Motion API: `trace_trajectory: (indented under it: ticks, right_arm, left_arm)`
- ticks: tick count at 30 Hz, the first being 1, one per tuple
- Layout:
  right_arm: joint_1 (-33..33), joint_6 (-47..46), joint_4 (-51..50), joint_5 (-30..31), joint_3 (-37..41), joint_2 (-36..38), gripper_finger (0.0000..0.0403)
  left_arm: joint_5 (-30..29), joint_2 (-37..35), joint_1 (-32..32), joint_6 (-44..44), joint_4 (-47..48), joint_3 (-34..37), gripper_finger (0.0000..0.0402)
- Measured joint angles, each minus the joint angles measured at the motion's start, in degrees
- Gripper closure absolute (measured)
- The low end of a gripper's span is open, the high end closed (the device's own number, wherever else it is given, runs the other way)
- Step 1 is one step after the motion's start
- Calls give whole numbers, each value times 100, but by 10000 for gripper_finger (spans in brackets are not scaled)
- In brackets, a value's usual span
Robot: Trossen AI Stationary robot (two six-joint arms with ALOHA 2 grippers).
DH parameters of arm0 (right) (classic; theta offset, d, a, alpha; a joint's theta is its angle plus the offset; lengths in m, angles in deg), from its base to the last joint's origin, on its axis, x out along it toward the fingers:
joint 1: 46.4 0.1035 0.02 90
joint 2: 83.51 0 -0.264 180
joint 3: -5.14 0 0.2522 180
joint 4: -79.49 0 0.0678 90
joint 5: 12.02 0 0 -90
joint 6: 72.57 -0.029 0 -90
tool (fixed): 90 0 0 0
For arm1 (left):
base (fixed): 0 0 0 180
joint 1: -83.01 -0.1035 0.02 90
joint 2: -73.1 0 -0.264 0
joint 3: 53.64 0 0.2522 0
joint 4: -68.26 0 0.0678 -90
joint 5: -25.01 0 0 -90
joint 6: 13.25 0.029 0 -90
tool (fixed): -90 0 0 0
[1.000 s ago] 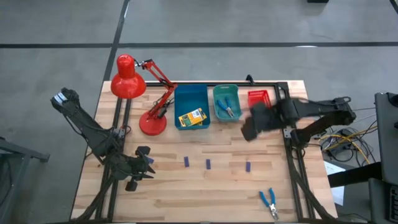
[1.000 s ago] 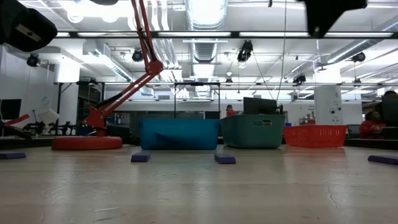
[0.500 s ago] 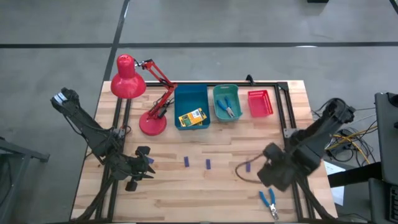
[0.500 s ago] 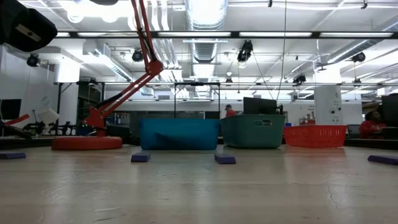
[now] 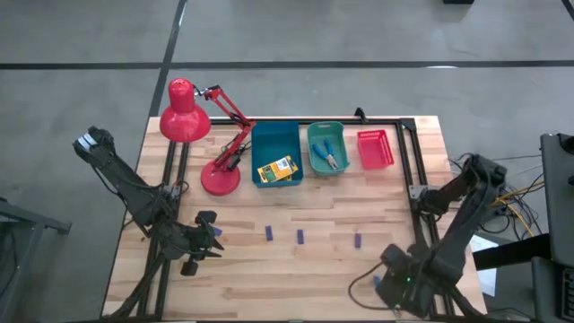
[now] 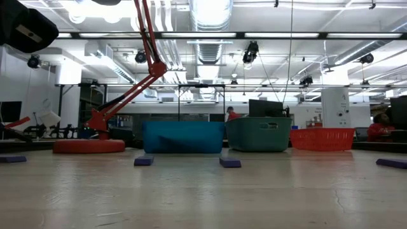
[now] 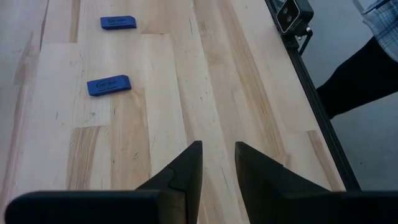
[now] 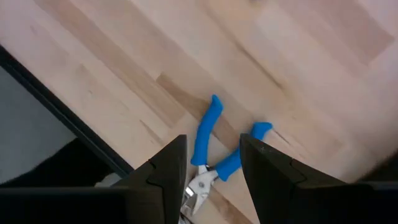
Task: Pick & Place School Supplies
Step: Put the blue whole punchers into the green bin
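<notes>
Blue-handled pliers (image 8: 207,127) lie flat on the wood near the table's near right corner. My right gripper (image 8: 212,140) hangs open just above them, pointing down, one finger on each side of the handles; in the high view the right gripper (image 5: 395,285) hides them. Three purple erasers (image 5: 268,233) (image 5: 300,236) (image 5: 357,240) lie flat in a row at mid-table. My left gripper (image 7: 217,155) waits open at the near left with nothing between its fingers. A yellow-and-green crayon box (image 5: 277,170) lies in the blue bin (image 5: 274,135). Another blue-handled tool (image 5: 329,159) lies in the teal bin (image 5: 326,131).
A red desk lamp (image 5: 186,118) stands at the far left, its base (image 5: 220,179) beside the blue bin. A red bin (image 5: 375,148) sits right of the teal one. A black frame rail (image 8: 56,112) runs along the table edge close to the pliers.
My right gripper has swung from beside the red bin at the far right toward the table's near edge and come down over the pliers, rolling as it went. Its fingers have stayed open. Nothing on the table has moved.
</notes>
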Motion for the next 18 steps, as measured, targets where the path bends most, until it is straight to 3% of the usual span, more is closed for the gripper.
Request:
trace_trajectory:
  ticks: [3, 10, 18]
  right_arm:
    - [-1, 367, 330, -45, 0, -370, 257]
    - [0, 95, 400, -489, 0, -1125, 260]
    - [7, -75, 922, -599, 0, -1418, 266]
  left_arm:
    - [0, 0, 2, 0, 0, 0, 303]
    - [0, 0, 2, 2, 0, 0, 303]
    - [0, 0, 1, 1, 0, 0, 303]
